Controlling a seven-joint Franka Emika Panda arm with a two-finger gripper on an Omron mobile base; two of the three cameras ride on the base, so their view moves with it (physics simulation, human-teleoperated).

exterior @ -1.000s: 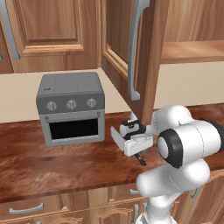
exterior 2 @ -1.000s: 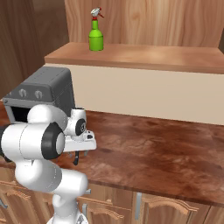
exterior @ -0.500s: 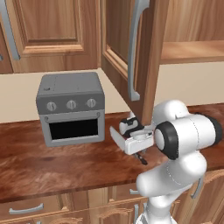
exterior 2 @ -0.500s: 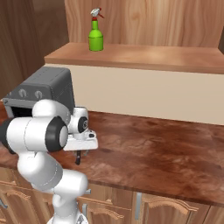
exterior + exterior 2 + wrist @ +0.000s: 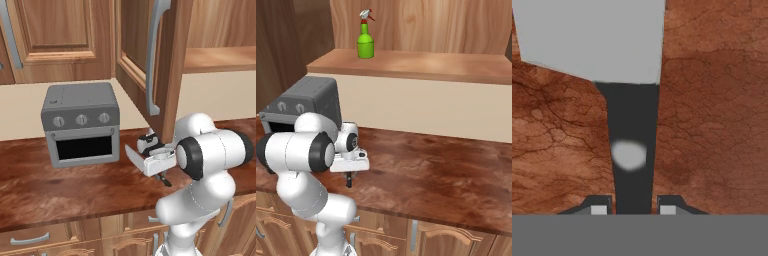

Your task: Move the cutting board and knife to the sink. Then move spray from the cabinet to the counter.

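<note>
Right base view: spray (image 5: 365, 38) stands upright set back from the cabinet (image 5: 406, 65) shelf's front edge; judge it light, slick plastic; grip the body. Your gripper (image 5: 348, 183) is nearly closed, holding the knife.

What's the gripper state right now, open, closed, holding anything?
Gripper: slightly open; it points down over the counter, with the knife held in it.
</note>
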